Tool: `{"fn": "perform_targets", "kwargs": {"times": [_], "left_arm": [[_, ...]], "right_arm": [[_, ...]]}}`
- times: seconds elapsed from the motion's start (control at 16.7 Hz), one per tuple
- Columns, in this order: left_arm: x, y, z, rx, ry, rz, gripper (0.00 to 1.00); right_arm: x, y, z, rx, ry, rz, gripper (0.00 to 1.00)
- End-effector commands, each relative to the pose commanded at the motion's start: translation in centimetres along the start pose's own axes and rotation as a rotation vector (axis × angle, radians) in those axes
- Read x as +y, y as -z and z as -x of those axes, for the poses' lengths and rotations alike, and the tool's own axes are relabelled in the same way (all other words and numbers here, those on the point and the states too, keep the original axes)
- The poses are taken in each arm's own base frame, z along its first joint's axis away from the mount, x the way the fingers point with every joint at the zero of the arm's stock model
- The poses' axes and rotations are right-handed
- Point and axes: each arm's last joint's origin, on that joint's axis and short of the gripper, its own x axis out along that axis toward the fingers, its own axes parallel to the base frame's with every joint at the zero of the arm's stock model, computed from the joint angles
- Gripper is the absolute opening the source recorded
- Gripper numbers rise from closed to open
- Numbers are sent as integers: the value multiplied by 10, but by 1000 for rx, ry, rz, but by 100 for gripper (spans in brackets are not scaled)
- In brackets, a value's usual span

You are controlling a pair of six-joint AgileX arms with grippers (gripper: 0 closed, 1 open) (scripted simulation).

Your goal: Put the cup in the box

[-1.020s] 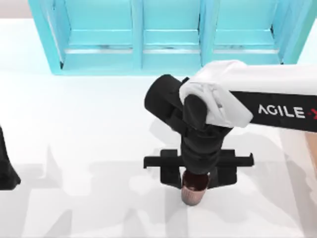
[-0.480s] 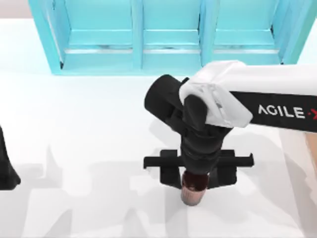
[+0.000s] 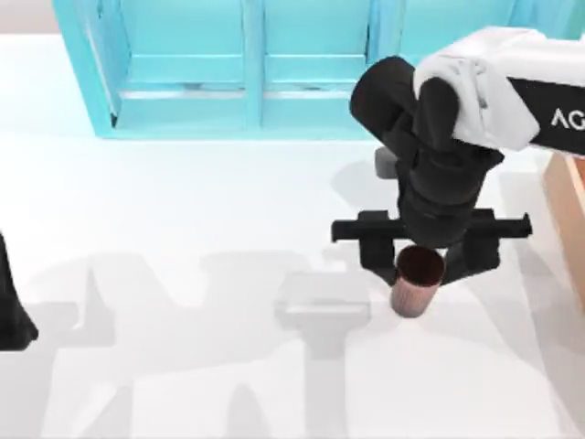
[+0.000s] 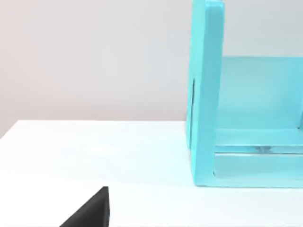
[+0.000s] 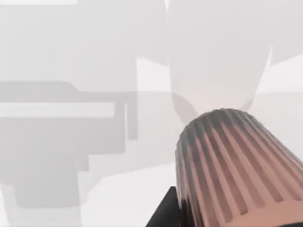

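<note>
Since a second ago my right gripper (image 3: pixel 422 267) has carried the small copper-brown tapered cup (image 3: pixel 417 283) up off the white table (image 3: pixel 183 238) and toward the right side and the back; the cup's shadow now lies apart from it, on the table to the gripper's left.

Far to the left of that gripper, my left arm (image 3: pixel 11 306) sits parked at the table's left edge, and I cannot tell whether its fingers are spread or closed. The left wrist view looks across the white tabletop to a pale wall (image 4: pixel 94 56), with the turquoise shelf unit filling the right half. Behind the working gripper stands the large turquoise three-bay shelf unit (image 3: pixel 265 69), along the table's back edge. My right gripper's fingers pinch the cup between them, holding it upright with its dark inside facing up, clear of the surface. In the right wrist view the cup's ribbed wall hangs above soft grey shadows on the table. Just right of the gripper, the tan wooden box (image 3: pixel 565 210) shows its wall at the table's right edge.
</note>
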Motion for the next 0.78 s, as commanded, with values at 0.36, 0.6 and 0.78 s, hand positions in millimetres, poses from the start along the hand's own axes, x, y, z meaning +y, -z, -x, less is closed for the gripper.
{"fn": "perform_targets", "kwargs": {"times": [0.36,0.6,0.78], "left_arm": [[0,0,0,0,0,0,100],[0,0,0,0,0,0,100],[0,0,0,0,0,0,100]], "right_arm": [[-154,-51,61,-9,9,5,0],[-259,-39,95,-5,23,2,0],[-297,-23,109,1,30,1,0]]}}
